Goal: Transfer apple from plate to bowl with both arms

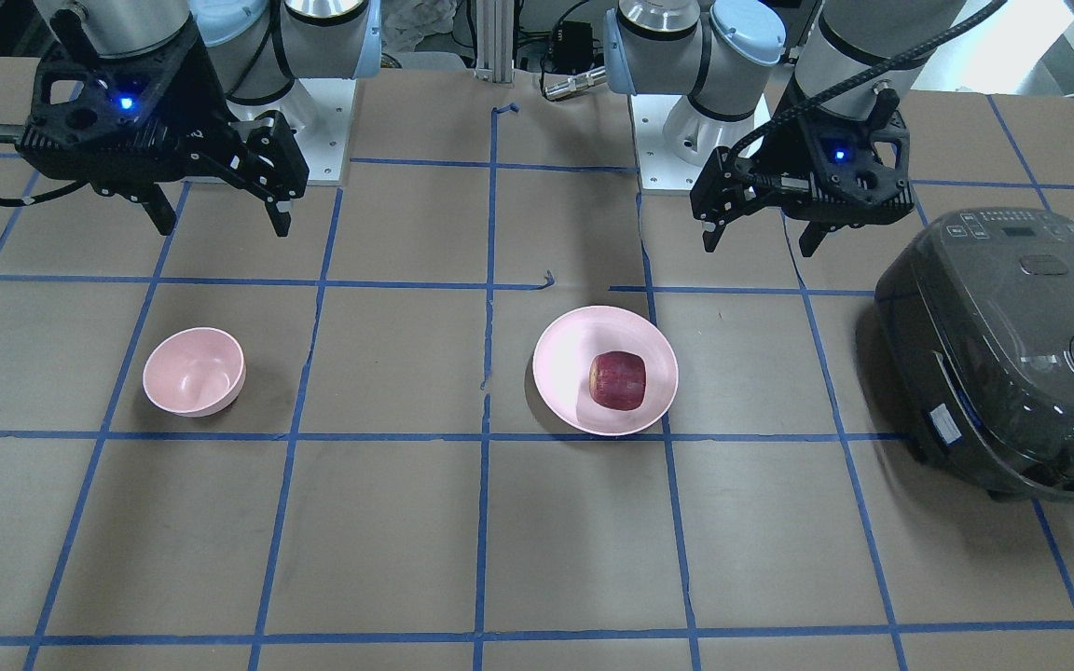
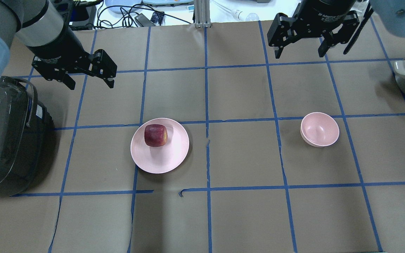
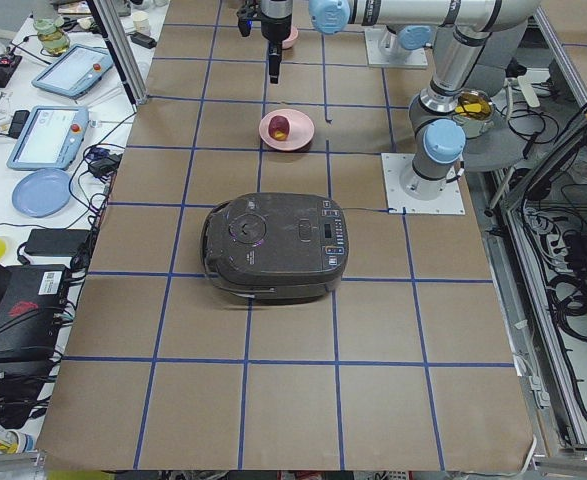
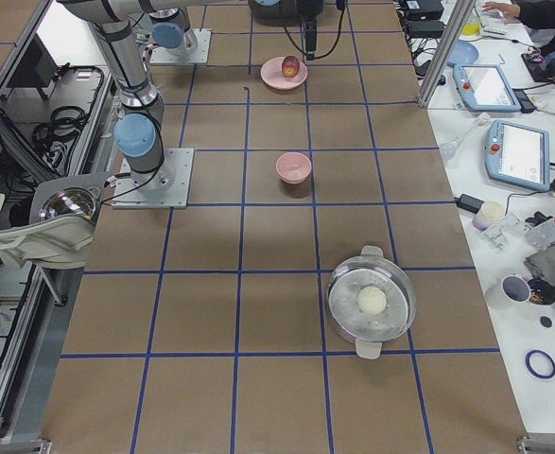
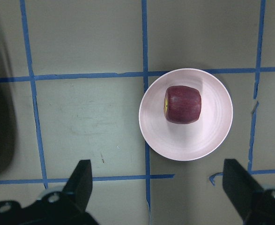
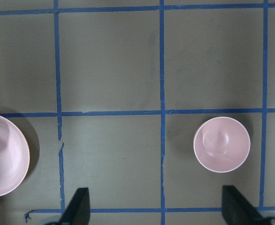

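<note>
Dark red apple (image 2: pixel 155 135), pale pink plate (image 2: pixel 174 154) and bowl (image 2: pixel 320 129).

Bright, even overhead light covers the bench (image 2: pixel 244 98); a soft shadow hugs the plate (image 2: pixel 167 158), focus there is sharp, wrist views look dimmer, greenish

The dark red apple (image 2: pixel 155 135) is sitting off centre on the wide, shallow pale pink plate (image 2: pixel 167 161). The smaller, deeper pink bowl (image 2: pixel 319 129) is standing upright, well apart from the plate.

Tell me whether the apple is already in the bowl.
No, the apple sits on the plate, and the bowl holds nothing.
</note>
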